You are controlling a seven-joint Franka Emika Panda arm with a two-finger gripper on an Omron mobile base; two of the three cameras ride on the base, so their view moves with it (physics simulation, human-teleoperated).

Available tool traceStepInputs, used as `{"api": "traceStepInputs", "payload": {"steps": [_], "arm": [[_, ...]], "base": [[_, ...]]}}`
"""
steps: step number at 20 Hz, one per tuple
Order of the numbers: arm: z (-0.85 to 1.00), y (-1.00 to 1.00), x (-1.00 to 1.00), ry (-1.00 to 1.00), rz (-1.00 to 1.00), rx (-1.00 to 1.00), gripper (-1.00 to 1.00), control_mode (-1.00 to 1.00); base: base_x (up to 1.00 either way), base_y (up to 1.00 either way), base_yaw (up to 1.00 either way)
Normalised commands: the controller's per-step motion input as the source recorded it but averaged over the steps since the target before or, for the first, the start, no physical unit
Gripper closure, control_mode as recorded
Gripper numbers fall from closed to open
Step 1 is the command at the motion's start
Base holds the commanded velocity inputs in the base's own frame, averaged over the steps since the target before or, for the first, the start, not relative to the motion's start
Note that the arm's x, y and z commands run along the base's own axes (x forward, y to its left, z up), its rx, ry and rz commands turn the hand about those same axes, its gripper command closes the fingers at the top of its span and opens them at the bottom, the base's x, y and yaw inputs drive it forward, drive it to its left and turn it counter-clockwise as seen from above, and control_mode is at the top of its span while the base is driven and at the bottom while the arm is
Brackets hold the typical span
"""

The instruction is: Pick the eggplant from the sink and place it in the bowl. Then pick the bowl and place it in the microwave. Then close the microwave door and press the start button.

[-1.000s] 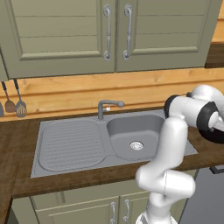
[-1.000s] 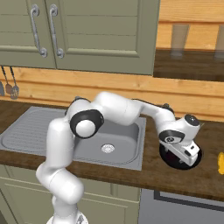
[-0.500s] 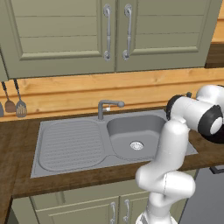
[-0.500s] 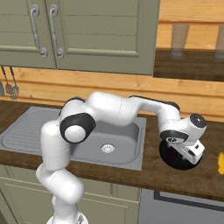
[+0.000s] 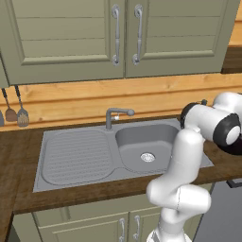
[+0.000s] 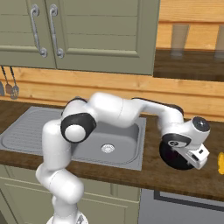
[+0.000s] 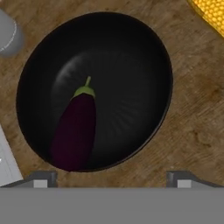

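The dark purple eggplant [image 7: 75, 129] lies inside the black bowl [image 7: 131, 65], its green stem toward the bowl's middle. My gripper [image 7: 112, 178] hovers just above the bowl, open wide, with nothing between its fingertips [image 7: 41, 178]. From the right base view the gripper [image 6: 195, 158] hangs over the bowl [image 6: 171, 158], which stands on the wooden counter right of the sink [image 6: 26, 136]. The grey sink [image 5: 75, 158] with its curved faucet [image 5: 116, 115] has a bare basin. The microwave is out of view.
A yellow cob of corn [image 7: 211, 13] lies on the counter just beyond the bowl, also at the counter's right edge [image 6: 221, 160]. Olive cabinet doors [image 5: 118, 38] hang above the sink. Utensils [image 5: 16, 111] hang on the wall at left.
The hand has drifted a little to the right over the bowl, and the arm's elbow has swung over the sink. The jaws stay wide apart.
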Motion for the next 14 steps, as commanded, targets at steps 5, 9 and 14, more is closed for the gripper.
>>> {"api": "traceStepInputs", "payload": {"steps": [5,9,14], "arm": [[0.0,-0.29,0.03,0.08,-0.08,0.0,-1.0,-1.0],[-0.01,-0.17,0.16,0.08,-0.07,0.01,-1.0,-1.0],[-0.17,-0.17,0.03,0.04,-0.04,0.03,-1.0,-1.0]], "base": [[0.0,0.0,0.0],[0.0,0.0,0.0],[0.0,0.0,0.0]]}}
